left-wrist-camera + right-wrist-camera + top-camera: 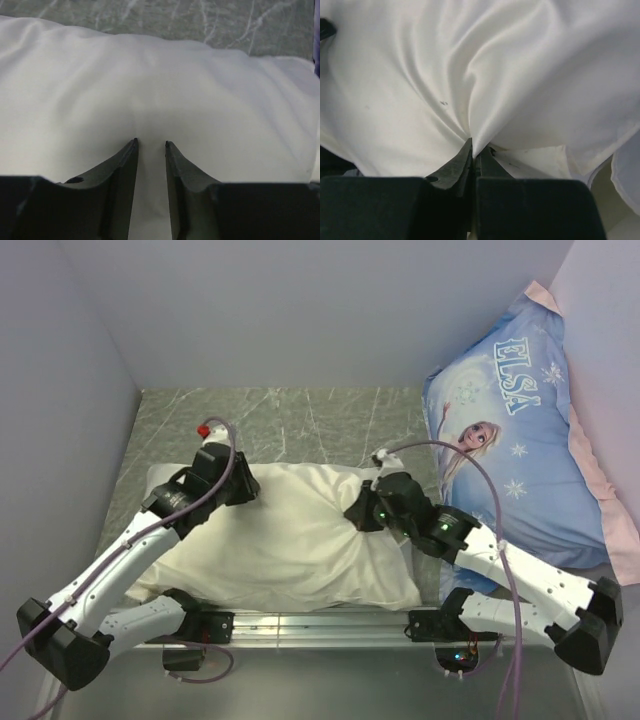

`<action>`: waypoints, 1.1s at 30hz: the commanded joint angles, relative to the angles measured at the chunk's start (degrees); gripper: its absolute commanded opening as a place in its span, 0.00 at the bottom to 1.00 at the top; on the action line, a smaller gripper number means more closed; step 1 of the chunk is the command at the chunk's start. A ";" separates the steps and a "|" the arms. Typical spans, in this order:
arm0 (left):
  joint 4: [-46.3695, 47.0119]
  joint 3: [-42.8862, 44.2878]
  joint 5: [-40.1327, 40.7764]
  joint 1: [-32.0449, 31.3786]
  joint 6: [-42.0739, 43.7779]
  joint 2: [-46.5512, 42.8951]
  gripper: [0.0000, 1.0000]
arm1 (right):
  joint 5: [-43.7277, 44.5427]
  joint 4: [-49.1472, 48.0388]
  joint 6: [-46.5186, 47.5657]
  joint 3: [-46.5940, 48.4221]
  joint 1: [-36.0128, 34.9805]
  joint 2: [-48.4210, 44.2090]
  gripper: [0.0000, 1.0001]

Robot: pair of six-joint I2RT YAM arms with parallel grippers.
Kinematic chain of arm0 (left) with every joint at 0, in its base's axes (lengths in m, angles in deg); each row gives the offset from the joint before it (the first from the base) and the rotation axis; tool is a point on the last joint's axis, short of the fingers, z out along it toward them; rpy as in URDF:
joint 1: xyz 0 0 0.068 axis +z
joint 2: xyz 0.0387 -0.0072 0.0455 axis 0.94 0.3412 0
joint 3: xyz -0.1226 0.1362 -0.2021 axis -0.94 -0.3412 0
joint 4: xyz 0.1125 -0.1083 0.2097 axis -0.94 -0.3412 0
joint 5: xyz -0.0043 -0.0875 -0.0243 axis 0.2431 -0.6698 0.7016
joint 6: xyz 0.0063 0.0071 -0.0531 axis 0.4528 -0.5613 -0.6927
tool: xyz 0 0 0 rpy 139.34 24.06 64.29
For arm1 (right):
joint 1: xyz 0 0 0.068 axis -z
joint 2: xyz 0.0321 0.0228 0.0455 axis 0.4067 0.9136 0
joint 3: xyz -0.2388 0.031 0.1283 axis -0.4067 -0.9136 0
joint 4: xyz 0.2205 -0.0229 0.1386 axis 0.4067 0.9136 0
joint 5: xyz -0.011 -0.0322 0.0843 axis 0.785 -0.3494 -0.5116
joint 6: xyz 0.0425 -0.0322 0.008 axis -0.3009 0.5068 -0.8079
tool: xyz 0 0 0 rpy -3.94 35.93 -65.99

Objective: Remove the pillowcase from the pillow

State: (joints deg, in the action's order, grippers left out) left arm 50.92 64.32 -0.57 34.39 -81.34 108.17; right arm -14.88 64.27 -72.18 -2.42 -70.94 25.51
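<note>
The cream pillowcase (300, 540) lies wrinkled over the plump pillow across the table's middle. The pillow's whiter end (168, 478) shows at the left. My left gripper (245, 488) sits on the far left part. In the left wrist view its jaws (150, 143) stand narrowed, pressed into smooth white fabric (150, 75). My right gripper (358, 515) is on the right part. In the right wrist view it (479, 145) is shut on a thin fold of the pillowcase (520, 75), with creases fanning out from the tips.
A blue ELSA-print pillow (520, 440) with a pink edge leans at the right wall, close to the right arm. The marbled grey tabletop (300, 420) shows behind the pillow. Walls close in at the left, back and right. A metal rail (320, 625) runs along the near edge.
</note>
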 commanded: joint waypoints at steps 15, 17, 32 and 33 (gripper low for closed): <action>5.00 2.68 -10.63 -9.32 6.44 -2.58 0.86 | 5.15 -14.49 -2.82 10.23 -8.26 12.23 0.38; 5.61 1.00 -8.76 -10.30 5.48 -1.62 0.86 | 7.70 -13.88 -2.82 8.90 -8.08 10.20 0.56; 11.16 7.82 -3.23 -20.13 8.72 8.92 0.97 | 7.80 -10.27 -6.51 -8.50 6.15 -5.28 0.59; 10.20 9.15 -1.65 -21.02 9.07 12.50 0.97 | 6.84 -11.06 -6.77 -9.03 6.42 -4.85 0.59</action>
State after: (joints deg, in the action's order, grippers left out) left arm 59.60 67.79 -6.53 16.27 -74.57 115.05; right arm -5.15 55.31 -77.82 -10.00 -65.25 20.39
